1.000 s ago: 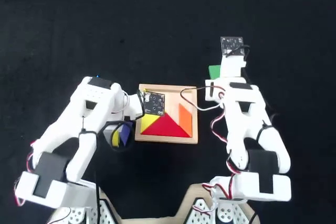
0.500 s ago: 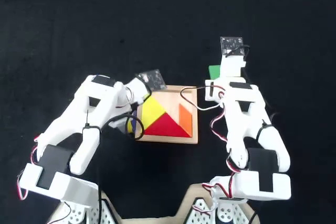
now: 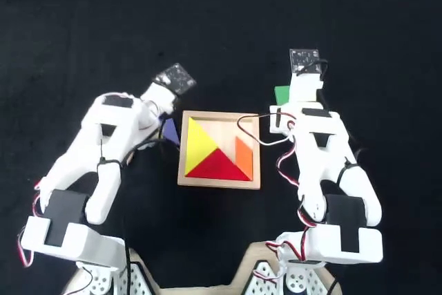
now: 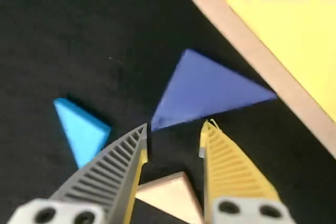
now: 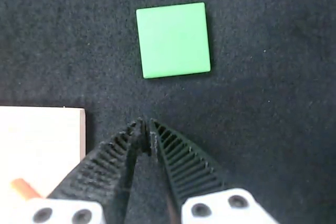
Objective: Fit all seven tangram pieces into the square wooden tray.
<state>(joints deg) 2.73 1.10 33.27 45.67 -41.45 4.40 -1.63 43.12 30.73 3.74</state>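
Left arm has swung off the tray and out to its left side, and the yellow triangle (image 3: 197, 144) it was covering now lies flat inside the tray (image 3: 219, 184). That's a clean drop!

Nearest the bases, the red triangle (image 3: 217, 167) sits along the tray's near edge. The yellow triangle is against it on the left and the orange piece (image 3: 244, 153) on the right. So three are in and four are left to go.

The left gripper (image 4: 173, 129) hangs with its fingers parted and nothing between them, right over the dark blue triangle (image 4: 210, 90) just outside the tray's left rim. A light blue triangle (image 4: 81, 127) and a pale triangle (image 4: 168, 198) lie close by. Dark blue looks like the next pick.

Farther out, the right arm hasn't budged. The right gripper (image 5: 143, 127) is pinched closed on nothing, just short of the green square (image 5: 173, 39) beyond the tray's far right corner.
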